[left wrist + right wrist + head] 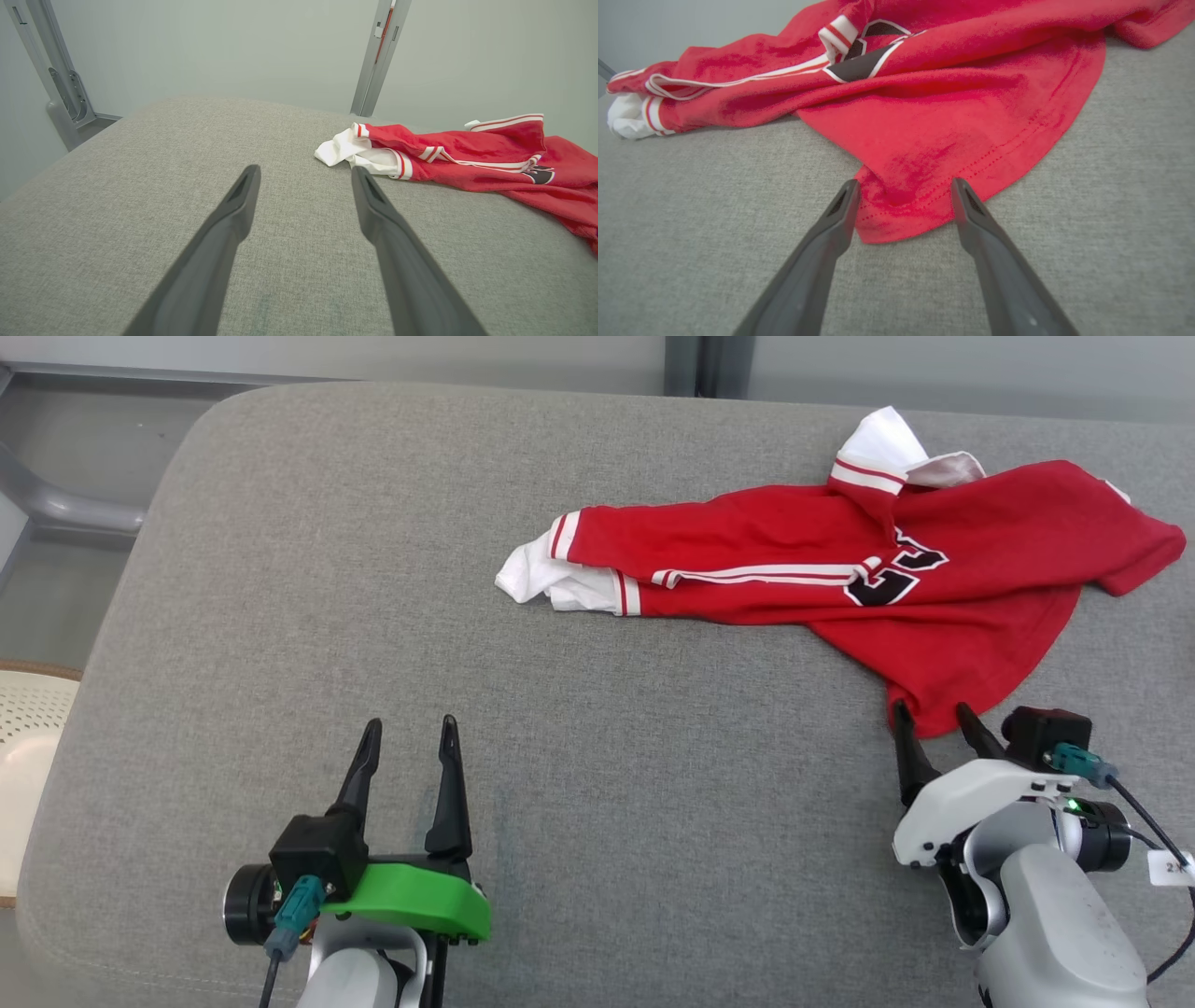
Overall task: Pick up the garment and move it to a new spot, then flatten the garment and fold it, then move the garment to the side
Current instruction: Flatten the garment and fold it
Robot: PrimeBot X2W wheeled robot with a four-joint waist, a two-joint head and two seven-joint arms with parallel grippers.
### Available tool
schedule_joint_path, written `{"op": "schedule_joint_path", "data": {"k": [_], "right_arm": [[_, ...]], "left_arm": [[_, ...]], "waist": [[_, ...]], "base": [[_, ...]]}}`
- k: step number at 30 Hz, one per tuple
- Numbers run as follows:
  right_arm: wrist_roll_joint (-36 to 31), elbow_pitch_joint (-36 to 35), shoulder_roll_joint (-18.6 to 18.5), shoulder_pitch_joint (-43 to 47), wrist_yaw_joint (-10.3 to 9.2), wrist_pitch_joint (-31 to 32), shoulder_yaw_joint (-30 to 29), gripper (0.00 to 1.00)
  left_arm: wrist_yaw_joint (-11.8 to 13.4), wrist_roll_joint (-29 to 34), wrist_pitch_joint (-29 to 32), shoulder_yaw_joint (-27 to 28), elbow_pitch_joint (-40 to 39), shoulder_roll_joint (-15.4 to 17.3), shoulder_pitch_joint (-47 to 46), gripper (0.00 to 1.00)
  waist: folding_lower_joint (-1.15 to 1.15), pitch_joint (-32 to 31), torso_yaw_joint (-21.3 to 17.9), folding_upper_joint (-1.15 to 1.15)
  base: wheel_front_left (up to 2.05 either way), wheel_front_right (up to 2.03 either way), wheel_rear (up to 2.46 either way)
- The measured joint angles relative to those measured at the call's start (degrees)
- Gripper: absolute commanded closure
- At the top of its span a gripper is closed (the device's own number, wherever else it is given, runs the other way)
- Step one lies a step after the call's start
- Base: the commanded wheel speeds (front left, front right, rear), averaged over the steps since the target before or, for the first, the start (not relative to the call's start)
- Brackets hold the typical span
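The garment [840,569] is a red shirt with white sleeves, white stripes and black lettering, lying crumpled at the far right of the grey cushioned surface [373,616]. My right gripper [929,714] is open, its two fingers straddling the garment's near corner [901,205] with the hem between them. Well to the left, my left gripper [411,726] stands open over bare fabric, apart from the garment [467,154], whose white sleeve end [341,149] lies ahead and right of its fingertips.
The cushioned surface ends in a rounded edge at the left and far side. A pale perforated object [28,747] sits beyond the left edge. Metal frame posts [378,56] stand against the pale wall behind.
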Motion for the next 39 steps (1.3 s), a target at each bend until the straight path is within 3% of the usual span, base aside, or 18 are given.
{"op": "schedule_joint_path", "data": {"k": [5, 6, 7, 9, 10, 13, 17, 25, 29, 33, 37, 38, 39], "right_arm": [[-6.1, 4.2, -0.4, -3.0, 0.00, 2.8, 1.0, 0.03], [-7.1, 4.6, -0.6, -3.4, 0.00, 3.1, 1.0, 0.45], [-8.2, 4.9, -0.7, -3.7, 0.02, 3.2, 1.0, 0.56], [-9.9, 5.2, -1.3, -4.2, 0.03, 3.3, 0.9, 0.88], [-10.7, 5.1, -1.8, -4.3, 0.03, 3.3, 0.9, 1.00], [-12.0, 3.6, -3.8, -4.3, 0.02, 3.3, 0.8, 1.00], [-11.6, -3.5, -7.0, -3.5, 0.02, 4.0, 3.0, 1.00], [-7.2, -29.6, -15.1, 10.9, 0.02, 15.4, 3.6, 1.00], [-5.6, -38.9, -16.7, 17.7, 0.03, 21.1, 1.1, 1.00], [-5.5, -40.5, -16.4, 21.7, 0.02, 23.3, -2.6, 1.00], [-5.4, -36.4, -14.0, 22.9, 0.02, 21.5, -5.4, 1.00], [-5.5, -35.1, -13.6, 22.8, 0.02, 20.2, -5.9, 0.77], [-5.7, -33.7, -13.1, 22.7, 0.03, 19.1, -6.3, 0.62]], "left_arm": [[0.1, -0.1, 0.0, -0.1, -0.1, 0.0, -0.1, 0.00], [0.2, -0.1, 0.0, 0.0, -0.1, 0.0, -0.1, 0.00], [0.2, -0.1, 0.0, 0.0, -0.1, 0.0, -0.1, 0.00], [0.3, -0.2, 0.0, 0.1, -0.1, 0.0, -0.1, 0.00], [0.3, -0.2, 0.0, 0.2, -0.1, 0.0, -0.1, 0.00], [0.5, -0.2, 0.0, 0.6, -0.2, 0.0, -0.1, 0.00], [0.7, -0.2, 0.0, 1.1, -0.6, 0.0, 0.0, 0.00], [0.8, 0.3, 0.0, 2.7, -1.5, 0.0, 1.1, 0.00], [0.8, 0.6, 0.0, 3.2, -2.0, 0.0, 1.3, 0.00], [0.6, 0.9, 0.0, 3.4, -2.1, 0.0, 1.3, 0.00], [0.2, 1.3, 0.0, 3.2, -2.0, 0.0, 1.1, 0.00], [-0.1, 1.5, 0.0, 3.0, -1.8, 0.0, 0.9, 0.00], [-0.3, 1.8, 0.0, 2.8, -1.7, 0.0, 0.7, 0.00]], "waist": [[0.00, 0.7, 0.3, 0.00], [0.00, 0.7, 0.3, 0.00], [0.00, 0.7, 0.3, 0.00], [0.00, 0.8, 0.2, 0.00], [0.00, 0.7, 0.1, 0.00], [0.00, 0.6, -0.4, 0.00], [0.00, 0.2, -1.2, 0.00], [0.00, -0.5, -3.7, 0.00], [0.00, -0.4, -5.1, 0.00], [0.00, 0.0, -6.1, 0.00], [0.00, 0.3, -6.8, 0.00], [0.00, 0.4, -7.0, 0.00], [0.00, 0.4, -7.3, 0.00]], "base": [[0.00, 0.00, 0.00], [0.00, 0.00, 0.00], [0.00, 0.00, 0.00], [0.00, 0.00, 0.00], [0.00, 0.00, 0.00], [0.00, 0.00, 0.00], [0.00, 0.00, 0.00], [0.00, 0.00, 0.00], [0.00, 0.00, 0.00], [0.00, 0.00, 0.00], [0.00, 0.00, 0.00], [0.00, 0.00, 0.00], [0.00, 0.00, 0.00]]}}
